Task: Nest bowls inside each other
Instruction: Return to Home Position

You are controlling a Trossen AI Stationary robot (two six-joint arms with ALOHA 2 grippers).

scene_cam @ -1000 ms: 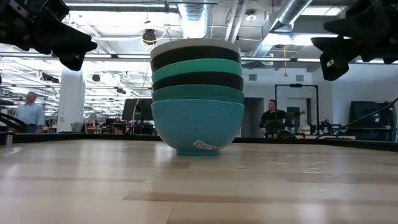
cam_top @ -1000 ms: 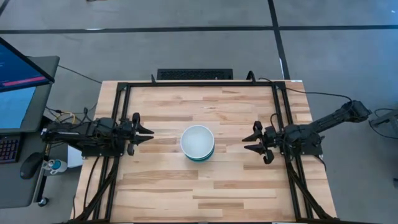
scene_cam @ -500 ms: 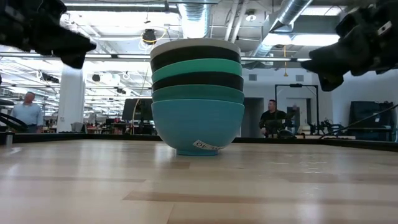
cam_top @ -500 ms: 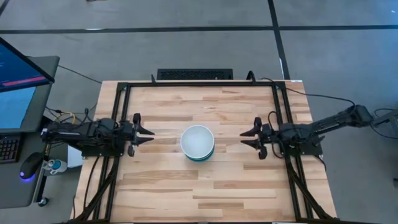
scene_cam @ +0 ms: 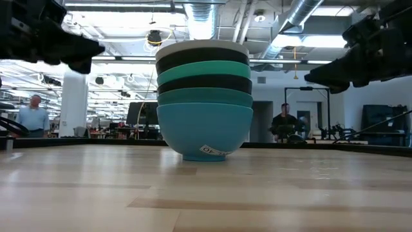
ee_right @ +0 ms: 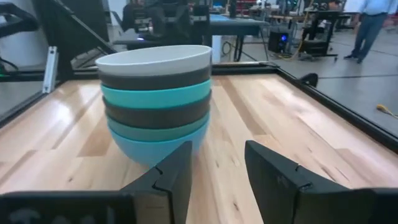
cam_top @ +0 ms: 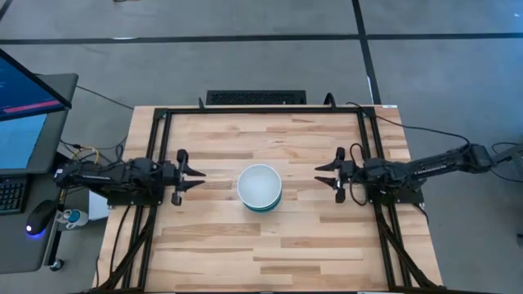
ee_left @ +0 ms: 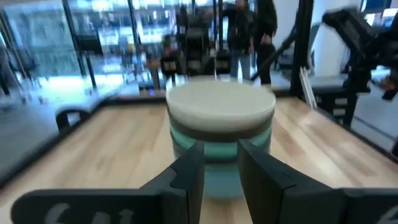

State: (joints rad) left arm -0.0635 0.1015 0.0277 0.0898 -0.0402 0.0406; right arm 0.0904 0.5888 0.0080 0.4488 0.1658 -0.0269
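Observation:
Six bowls stand nested in one stack (cam_top: pixel 260 188) at the table's middle, with white on top, then black, cyan, black, teal-green and blue at the bottom (scene_cam: pixel 204 96). The blue bowl's foot rests on the wood. My left gripper (cam_top: pixel 201 176) hovers open to the left of the stack, pointing at it, with the stack ahead between its fingers (ee_left: pixel 219 171). My right gripper (cam_top: pixel 319 173) hovers open to the right of the stack and points at it too (ee_right: pixel 217 168). Both grippers are above the table and apart from the bowls (scene_cam: pixel 84 51) (scene_cam: pixel 325 71).
Black frame rails (cam_top: pixel 366 155) run along the table's left, right and far sides. A keyboard (cam_top: pixel 256 97) lies beyond the far edge, and a monitor (cam_top: pixel 24 90) stands off the left side. People (scene_cam: pixel 283 122) are in the room behind. Bare wood (cam_top: pixel 261 253) surrounds the stack.
My right gripper has moved toward the table's far side and lower, as its arm stretched out. It has also turned a little and points about level. The stack has stayed where it was.

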